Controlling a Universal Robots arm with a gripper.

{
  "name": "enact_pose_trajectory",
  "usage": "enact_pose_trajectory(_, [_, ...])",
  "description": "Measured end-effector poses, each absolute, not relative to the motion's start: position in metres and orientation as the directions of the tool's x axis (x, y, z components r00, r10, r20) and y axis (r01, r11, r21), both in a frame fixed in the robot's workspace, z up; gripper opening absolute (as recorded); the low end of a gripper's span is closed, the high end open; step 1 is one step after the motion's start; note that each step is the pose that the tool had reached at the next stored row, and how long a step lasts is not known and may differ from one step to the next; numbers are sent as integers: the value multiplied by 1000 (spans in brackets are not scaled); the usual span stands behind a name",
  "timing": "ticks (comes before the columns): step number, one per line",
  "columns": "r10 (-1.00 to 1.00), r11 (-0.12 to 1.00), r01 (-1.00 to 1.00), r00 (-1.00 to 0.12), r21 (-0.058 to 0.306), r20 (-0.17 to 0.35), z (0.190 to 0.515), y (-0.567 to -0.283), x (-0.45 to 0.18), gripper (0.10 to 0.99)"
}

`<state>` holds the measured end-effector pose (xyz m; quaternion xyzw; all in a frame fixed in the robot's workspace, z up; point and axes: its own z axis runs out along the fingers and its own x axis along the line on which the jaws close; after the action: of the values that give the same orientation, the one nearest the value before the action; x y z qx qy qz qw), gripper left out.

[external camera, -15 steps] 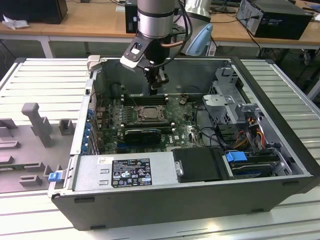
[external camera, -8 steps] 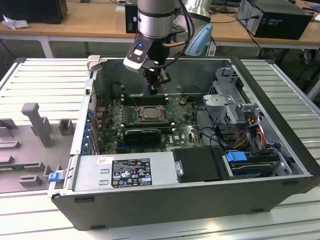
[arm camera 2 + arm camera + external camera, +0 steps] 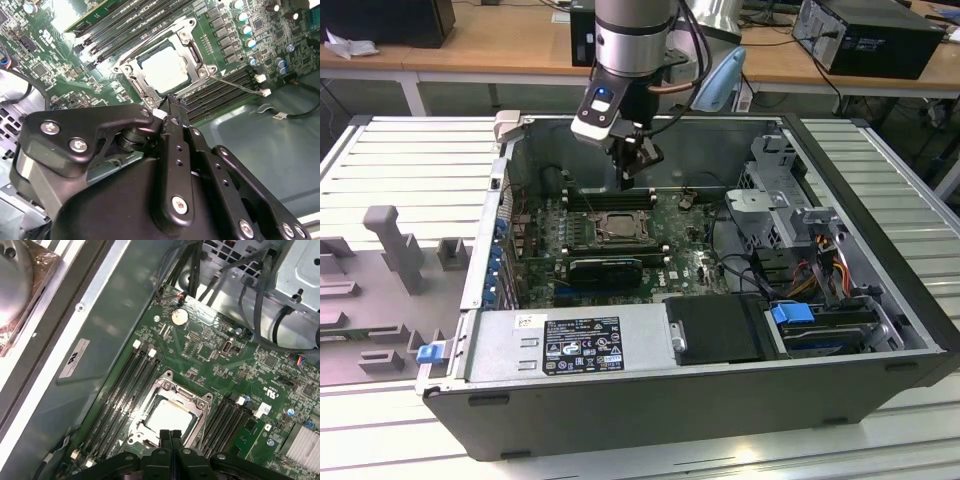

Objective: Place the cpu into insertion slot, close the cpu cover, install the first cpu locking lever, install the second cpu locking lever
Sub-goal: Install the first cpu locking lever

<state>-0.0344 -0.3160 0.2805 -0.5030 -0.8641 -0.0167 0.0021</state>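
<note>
My claw [image 3: 169,433] is pinched shut on nothing; just below its tips, the cover [image 3: 199,406] frames the seated cpu [image 3: 169,416].

Exterior view high, oblique, over the whole case [image 3: 670,400]; both wrist views close, steeply down on the insertion slot [image 3: 192,47] [image 3: 172,392]

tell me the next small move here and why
Probably ease the shut gripper down onto the thin wire lever beside the chip and push it toward its catch. The chip already sits in place, the metal frame looks flat over it, and the lever juts out sideways, apparently unlatched.
</note>
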Motion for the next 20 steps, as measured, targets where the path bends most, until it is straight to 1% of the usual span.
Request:
enact_pose_trajectory(10, [816,577,816,-578,27,20,281,-316,-34,106])
enact_pose_trajectory(20, [645,764,645,-764,27,20,280,-316,-34,106])
